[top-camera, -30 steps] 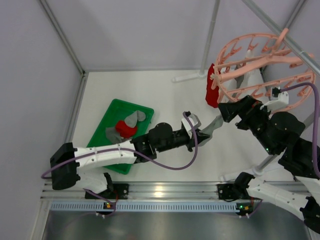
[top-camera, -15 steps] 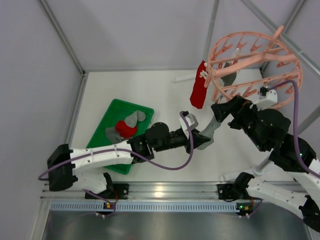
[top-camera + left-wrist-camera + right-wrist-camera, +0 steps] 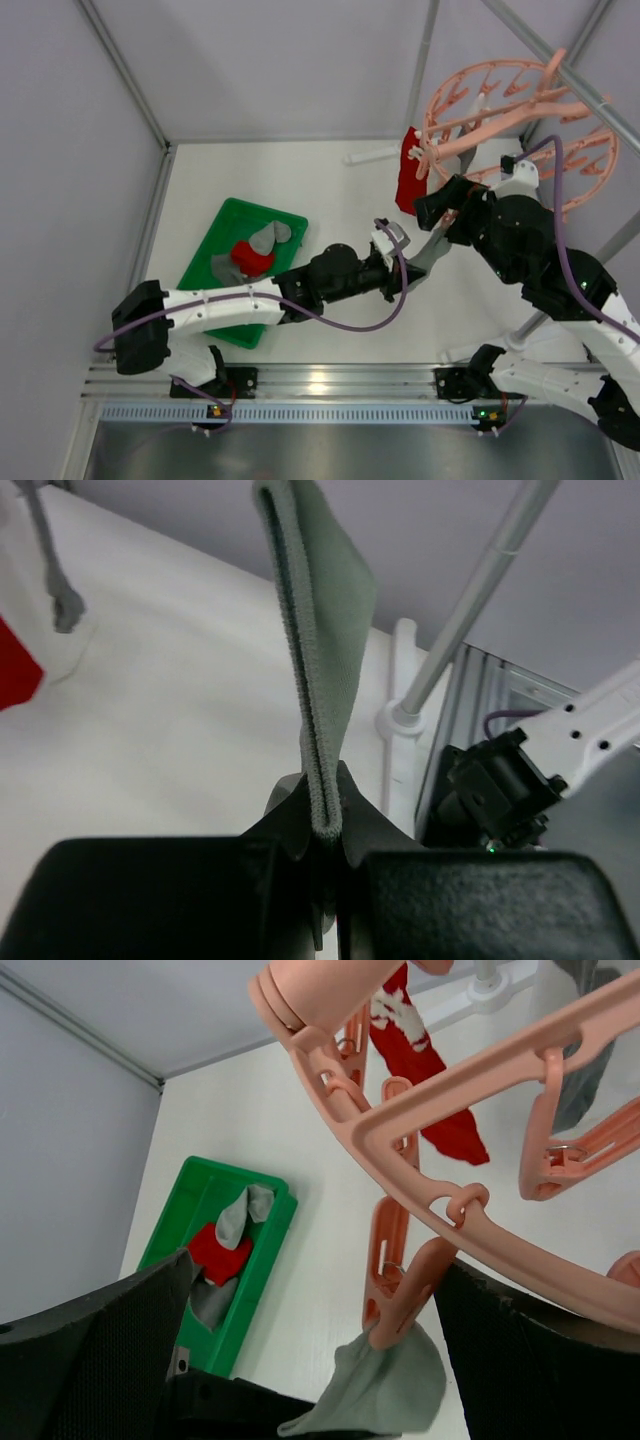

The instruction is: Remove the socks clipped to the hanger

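Socks hang on the hanger [image 3: 330, 980], among them a red sock [image 3: 407, 178] off its left side and a grey sock [image 3: 380, 1390] pinched in a clip [image 3: 392, 1300] lower down. Meanwhile the left gripper [image 3: 325, 830] is clamped on the grey sock's bottom end (fabric pulled straight). Over by that clip the right gripper [image 3: 438, 203] has its fingers spread wide, gripping nothing. Off to the left, the green tray [image 3: 290, 250] holds one more red sock [image 3: 252, 257] plus grey ones [image 3: 270, 237].

A grey sock [image 3: 330, 610] pinched in the left claw [image 3: 322, 845]

The left claw is clamped on the lower edge of the grey sock, which rises taut to the top. Behind lies the white tabletop [image 3: 180, 710]; a red sock [image 3: 12, 675] shows at far left, a metal pole [image 3: 470, 620] slants at right
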`<state>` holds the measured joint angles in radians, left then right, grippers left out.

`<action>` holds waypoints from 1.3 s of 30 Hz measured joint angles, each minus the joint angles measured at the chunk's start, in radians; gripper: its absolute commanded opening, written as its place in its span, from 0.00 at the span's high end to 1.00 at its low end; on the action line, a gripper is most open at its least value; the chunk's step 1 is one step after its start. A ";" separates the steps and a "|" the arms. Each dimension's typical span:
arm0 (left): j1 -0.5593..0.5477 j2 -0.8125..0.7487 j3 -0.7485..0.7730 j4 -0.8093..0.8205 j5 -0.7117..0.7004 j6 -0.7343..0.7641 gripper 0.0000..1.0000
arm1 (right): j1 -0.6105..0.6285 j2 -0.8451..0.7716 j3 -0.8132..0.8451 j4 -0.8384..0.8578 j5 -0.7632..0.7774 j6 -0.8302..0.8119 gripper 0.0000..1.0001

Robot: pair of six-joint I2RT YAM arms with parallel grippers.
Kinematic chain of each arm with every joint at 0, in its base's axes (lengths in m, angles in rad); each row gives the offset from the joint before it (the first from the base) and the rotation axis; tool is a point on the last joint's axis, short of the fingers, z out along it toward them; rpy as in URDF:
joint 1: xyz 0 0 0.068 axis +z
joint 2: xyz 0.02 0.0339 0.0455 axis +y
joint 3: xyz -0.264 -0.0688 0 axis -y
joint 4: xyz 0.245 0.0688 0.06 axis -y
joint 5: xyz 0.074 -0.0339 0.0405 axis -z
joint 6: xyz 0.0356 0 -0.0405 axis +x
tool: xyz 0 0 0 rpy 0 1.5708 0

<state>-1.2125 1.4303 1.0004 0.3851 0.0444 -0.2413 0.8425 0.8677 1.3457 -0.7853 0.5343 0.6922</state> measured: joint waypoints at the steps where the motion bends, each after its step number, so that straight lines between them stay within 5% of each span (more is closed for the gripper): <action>1: -0.002 0.006 0.002 -0.003 -0.037 0.003 1.00 | 0.000 0.016 0.030 -0.016 0.009 0.002 0.03; 9: -0.092 0.095 0.051 -0.005 -0.415 0.110 1.00 | 0.000 0.130 0.188 -0.169 0.092 0.018 0.02; 21: -0.205 0.261 0.198 -0.008 -0.890 0.327 1.00 | 0.000 0.114 0.192 -0.269 0.166 0.048 0.03; 39: -0.245 0.507 0.419 -0.012 -1.305 0.546 1.00 | 0.000 0.183 0.192 -0.279 0.242 0.087 0.19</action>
<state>-1.4570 1.9377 1.4197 0.3729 -1.2606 0.3046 0.8425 1.0504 1.5372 -1.0641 0.7761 0.7788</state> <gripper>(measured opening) 0.021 0.828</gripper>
